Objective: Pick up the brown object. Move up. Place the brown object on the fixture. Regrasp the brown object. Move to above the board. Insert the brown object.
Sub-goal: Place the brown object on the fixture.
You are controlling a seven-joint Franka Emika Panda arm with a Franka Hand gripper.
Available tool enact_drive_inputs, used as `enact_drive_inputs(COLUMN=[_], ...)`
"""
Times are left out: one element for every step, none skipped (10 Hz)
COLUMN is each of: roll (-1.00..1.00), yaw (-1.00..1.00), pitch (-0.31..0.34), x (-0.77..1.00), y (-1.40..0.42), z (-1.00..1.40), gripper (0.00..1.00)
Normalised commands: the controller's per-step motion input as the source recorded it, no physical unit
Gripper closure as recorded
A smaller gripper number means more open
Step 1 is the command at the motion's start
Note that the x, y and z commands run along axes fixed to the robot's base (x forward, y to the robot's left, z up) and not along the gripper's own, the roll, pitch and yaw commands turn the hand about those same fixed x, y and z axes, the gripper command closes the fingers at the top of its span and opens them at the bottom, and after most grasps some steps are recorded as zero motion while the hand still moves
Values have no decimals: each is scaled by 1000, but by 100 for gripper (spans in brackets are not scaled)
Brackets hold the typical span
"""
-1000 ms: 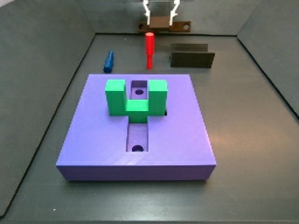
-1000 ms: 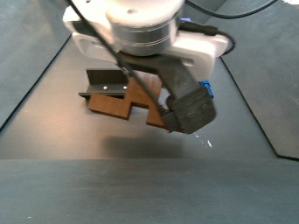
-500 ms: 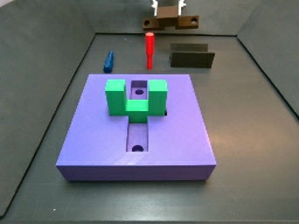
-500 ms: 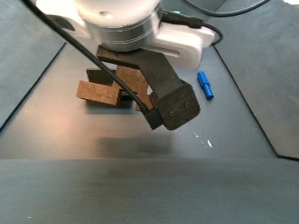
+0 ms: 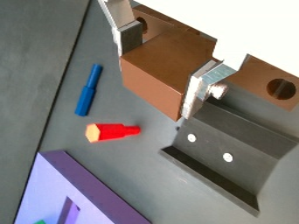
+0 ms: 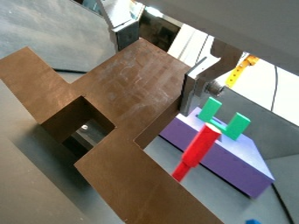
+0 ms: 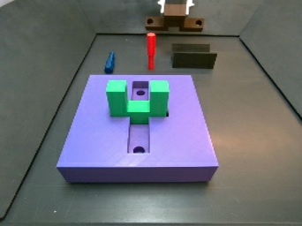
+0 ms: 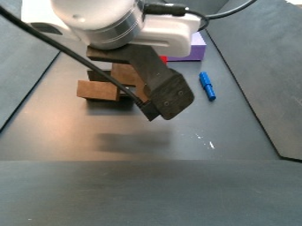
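My gripper (image 5: 163, 68) is shut on the brown object (image 5: 163, 61), its silver fingers (image 5: 205, 83) pressed against two opposite sides. The bar's round hole (image 5: 281, 87) shows beyond one finger. In a side view the gripper (image 7: 174, 19) holds the brown object (image 7: 175, 11) high near the back wall, above the floor. The dark stepped fixture (image 7: 195, 59) stands on the floor just below and to the right, and also shows in a wrist view (image 5: 228, 157). The lilac board (image 7: 141, 132) with its green U-shaped block (image 7: 136, 97) lies in the middle. In a side view the arm's body (image 8: 118, 22) hides the jaws.
A red peg (image 7: 151, 48) stands upright left of the fixture and shows in both wrist views (image 5: 114, 131) (image 6: 193, 153). A blue peg (image 7: 109, 62) lies further left near the wall, also seen beside the arm (image 8: 207, 85). Dark walls enclose the floor.
The gripper has risen a little higher near the back wall with the brown object clamped in it. The pegs, fixture and board have not moved.
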Motion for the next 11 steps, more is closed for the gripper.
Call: enact_drive_inputs(roll=[-757,-629,-520,-326,-189,-3,0,114,191,257,254], yaw=[169,111,77,0,0,3,0,0,0,17,37], pitch=[-217,-31,0,0,51,154,211,217,229,234,163], x=[97,540,717,949,1000,1000,986,954,917,794,697], y=[-380,-314,-257,-163,-186,-266,-206,-180,-149,-171,-217], z=[-83,-51,0,0,0,0,0,-80,-160,-166,-194], gripper=[100,100,100,100,100,100,100,100,100,100,100])
